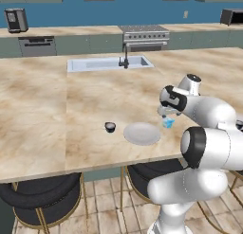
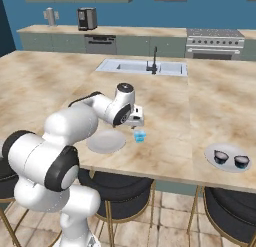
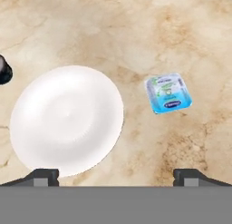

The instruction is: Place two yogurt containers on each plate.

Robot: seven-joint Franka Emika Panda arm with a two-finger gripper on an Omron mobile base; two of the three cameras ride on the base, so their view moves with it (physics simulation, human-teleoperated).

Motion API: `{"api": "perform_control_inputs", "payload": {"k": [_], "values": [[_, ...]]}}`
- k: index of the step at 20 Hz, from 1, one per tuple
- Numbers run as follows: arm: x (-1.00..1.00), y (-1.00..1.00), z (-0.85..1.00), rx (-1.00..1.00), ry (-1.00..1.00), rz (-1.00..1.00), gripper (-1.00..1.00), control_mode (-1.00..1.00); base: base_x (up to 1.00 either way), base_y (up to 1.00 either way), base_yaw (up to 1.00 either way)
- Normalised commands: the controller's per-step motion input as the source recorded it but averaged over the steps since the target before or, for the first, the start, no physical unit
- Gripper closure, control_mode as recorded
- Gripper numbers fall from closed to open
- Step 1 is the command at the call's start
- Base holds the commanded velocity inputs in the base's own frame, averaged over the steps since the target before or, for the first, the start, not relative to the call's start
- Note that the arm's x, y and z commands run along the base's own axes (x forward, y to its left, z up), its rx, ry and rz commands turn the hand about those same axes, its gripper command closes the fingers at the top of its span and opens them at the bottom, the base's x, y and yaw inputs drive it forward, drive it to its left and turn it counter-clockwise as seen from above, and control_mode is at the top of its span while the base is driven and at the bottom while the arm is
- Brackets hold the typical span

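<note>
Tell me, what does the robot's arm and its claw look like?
The arm is shiny white, made of fat rounded tube sections joined by dark black bands. Its wrist has a round dark cap with a grey face. The claw has two small dark grey blocky fingertips. No cables or markings show.

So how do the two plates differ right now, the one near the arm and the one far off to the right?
The near plate is bare, while the far plate carries two dark cups. The near plate has its yogurts beside it on the counter: a light blue container on one side and a dark cup on the other, both apart from it. The far plate has nothing beside it. Both are round, shallow, pale and lie flat near the counter's front edge.
</note>
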Motion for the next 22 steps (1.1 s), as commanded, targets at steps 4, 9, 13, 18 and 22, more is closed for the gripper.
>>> {"api": "perform_control_inputs", "payload": {"k": [4, 9, 13, 18, 22], "values": [[0.04, -0.13, -0.14, 0.00, 0.00, 0.04, -1.00, -1.00, 0.00, 0.00, 0.00], [0.04, -0.01, -0.11, -0.01, 0.00, 0.00, -1.00, -1.00, 0.00, 0.00, 0.00], [0.13, 0.00, -0.01, 0.00, 0.00, 0.00, -1.00, -1.00, 0.00, 0.00, 0.00], [0.17, -0.12, -0.01, 0.00, 0.00, 0.01, -1.00, -1.00, 0.00, 0.00, 0.00], [0.18, -0.14, 0.00, 0.00, 0.00, 0.00, -1.00, -1.00, 0.00, 0.00, 0.00]]}}
